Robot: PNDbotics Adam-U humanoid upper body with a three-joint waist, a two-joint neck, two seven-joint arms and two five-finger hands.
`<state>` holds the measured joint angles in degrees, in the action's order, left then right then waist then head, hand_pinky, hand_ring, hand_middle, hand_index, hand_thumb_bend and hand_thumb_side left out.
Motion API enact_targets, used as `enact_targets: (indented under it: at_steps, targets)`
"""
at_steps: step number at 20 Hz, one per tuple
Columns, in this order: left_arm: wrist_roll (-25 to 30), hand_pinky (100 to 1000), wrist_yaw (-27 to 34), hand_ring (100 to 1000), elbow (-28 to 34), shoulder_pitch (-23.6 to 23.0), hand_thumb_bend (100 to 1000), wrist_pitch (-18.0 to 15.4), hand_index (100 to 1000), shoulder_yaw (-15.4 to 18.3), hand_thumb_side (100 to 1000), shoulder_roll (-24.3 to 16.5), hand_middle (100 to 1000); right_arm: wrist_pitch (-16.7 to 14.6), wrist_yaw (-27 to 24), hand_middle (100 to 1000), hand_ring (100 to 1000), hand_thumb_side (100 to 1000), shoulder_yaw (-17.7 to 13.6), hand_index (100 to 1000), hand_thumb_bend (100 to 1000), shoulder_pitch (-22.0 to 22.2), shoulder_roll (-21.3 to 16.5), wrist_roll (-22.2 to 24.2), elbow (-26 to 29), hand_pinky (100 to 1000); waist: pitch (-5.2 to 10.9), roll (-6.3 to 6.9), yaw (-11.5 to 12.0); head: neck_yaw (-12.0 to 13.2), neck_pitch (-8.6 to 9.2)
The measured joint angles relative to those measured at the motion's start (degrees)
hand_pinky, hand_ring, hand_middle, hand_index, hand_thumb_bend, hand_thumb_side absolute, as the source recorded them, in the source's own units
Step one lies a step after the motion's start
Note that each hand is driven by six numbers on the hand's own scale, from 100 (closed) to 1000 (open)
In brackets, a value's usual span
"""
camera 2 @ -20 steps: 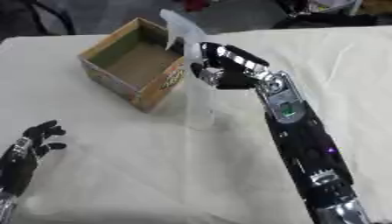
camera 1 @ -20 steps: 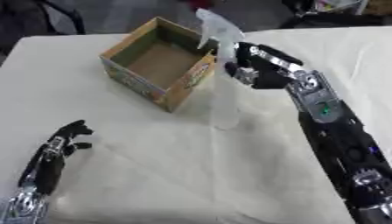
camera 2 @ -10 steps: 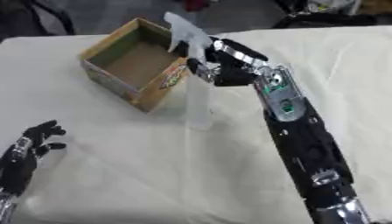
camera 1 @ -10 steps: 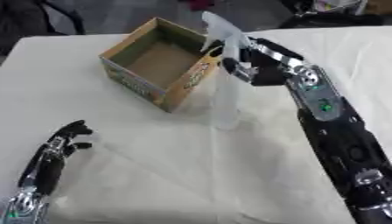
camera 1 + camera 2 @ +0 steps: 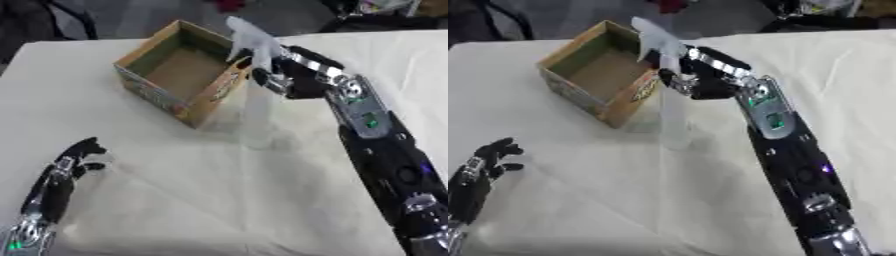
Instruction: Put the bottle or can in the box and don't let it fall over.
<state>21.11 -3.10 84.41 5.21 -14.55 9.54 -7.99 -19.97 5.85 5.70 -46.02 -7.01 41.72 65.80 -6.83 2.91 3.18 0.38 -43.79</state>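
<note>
A clear spray bottle (image 5: 258,100) with a white trigger head stands upright on the white tablecloth, just right of an open cardboard box (image 5: 179,72). My right hand (image 5: 293,77) has its fingers curled round the bottle's neck below the spray head. The box's inside has dark green walls and a brown floor, and its near right wall almost touches the bottle. My left hand (image 5: 74,157) rests near the lower left corner, fingers relaxed and holding nothing.
The white cloth (image 5: 219,200) covers the table. Dark chair parts and clutter (image 5: 815,10) sit beyond the far edge of the table.
My right hand with the bottle has shifted slightly left, closer to the box's right wall. The left hand has stayed still.
</note>
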Motion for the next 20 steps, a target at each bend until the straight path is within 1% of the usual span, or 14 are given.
enact_targets:
  at_steps: [8,12,20]
  targets:
    - [-0.05,747,-0.11,950,-0.35,0.35,108,-0.02,891,0.23,1000,0.47,689,-0.51,1.69,878,875,545,-0.12,908,100,-0.01,0.28,-0.24,-1.09,787,-0.19,0.26,0.34,-0.45,0.0]
    - [-0.18,747,-0.34,950,-0.52,0.41,105,-0.08,891,0.32,1000,0.5,689,-1.29,3.08,874,871,535,-0.45,904,100,-0.15,0.27,-1.02,-2.15,787,-0.32,0.5,0.41,-0.56,0.0]
    - [-0.72,748,-0.5,951,-1.01,0.65,106,-0.13,891,1.1,1000,0.96,690,-2.61,5.77,864,864,526,-1.3,895,100,-0.34,0.27,-2.91,-4.12,785,-0.34,0.53,0.76,-0.98,0.0]
